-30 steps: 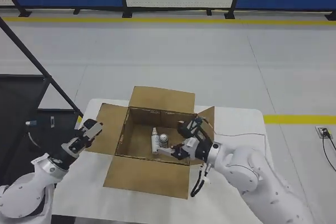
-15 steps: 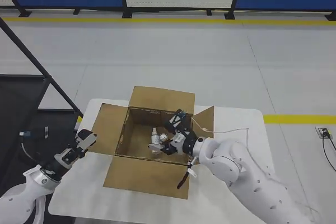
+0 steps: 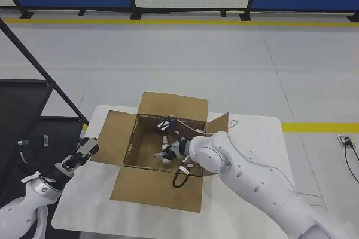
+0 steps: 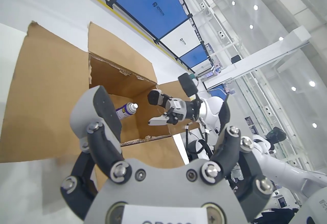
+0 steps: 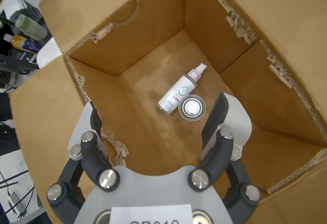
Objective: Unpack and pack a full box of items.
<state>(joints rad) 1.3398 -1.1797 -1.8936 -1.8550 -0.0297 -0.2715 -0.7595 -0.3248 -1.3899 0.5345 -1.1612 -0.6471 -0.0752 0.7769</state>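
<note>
Pincer (image 5: 157, 110), our right, gapes wide, empty; beneath it an aerosol can (image 5: 192, 107) stands just beside a spray bottle (image 5: 178, 91); we could topple it.

in the top view the right gripper (image 3: 166, 149) and right arm (image 3: 245, 173) are covering the 3 o'clock side of the inside of the box (image 3: 158, 190), hiding most of the spray bottle (image 5: 178, 92) and the can (image 5: 192, 108). the left arm (image 3: 24, 200) is running off the edge at 7 o'clock. in the left wrist view a finger (image 4: 106, 110) of the left gripper (image 3: 87, 145) is hiding the can's lower body. the bottle's print is showing too small to read.
</note>
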